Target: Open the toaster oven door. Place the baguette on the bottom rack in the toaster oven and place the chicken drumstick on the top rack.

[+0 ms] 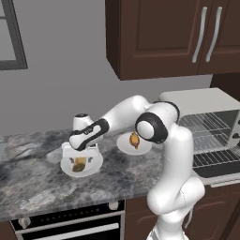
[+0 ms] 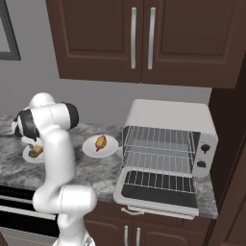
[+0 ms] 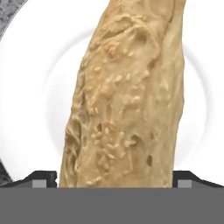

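Hand view, item one: the baguette (image 3: 127, 96), tan and seeded, runs lengthwise up the frame from between the two dark fingertips (image 3: 43, 178), one tip on either side of its near end, neither seen pressing the crust. It lies on a white plate (image 3: 26, 109), with a sliver of grey marbled counter (image 3: 8, 13) past the plate's rim at the upper left. Item two, left base view: the gripper (image 1: 80, 157) points straight down over that same plate (image 1: 93, 165), jaws spread wide and released around the baguette (image 1: 79, 164), gripping nothing; whether the tips actually touch the bread is hard to judge at this size. Item three: a second white plate (image 1: 123, 144) sits beyond the tool and to its right on the counter (image 1: 33, 168), bearing the chicken drumstick (image 1: 135, 139), glossy orange-brown. Item four, right base view: the toaster oven (image 2: 168, 117) stands well to the right of the gripper, further along the counter (image 2: 96, 168) than the drumstick (image 2: 100, 142) on its plate (image 2: 89, 149). The toaster oven door (image 2: 158, 192) is folded fully down and flat in front of the cavity. Inside, the top rack (image 2: 161, 137) and the bottom rack (image 2: 158, 161) both sit bare, one above the other. Item five: dark wood wall cabinets (image 2: 144, 38) hang above the appliance.
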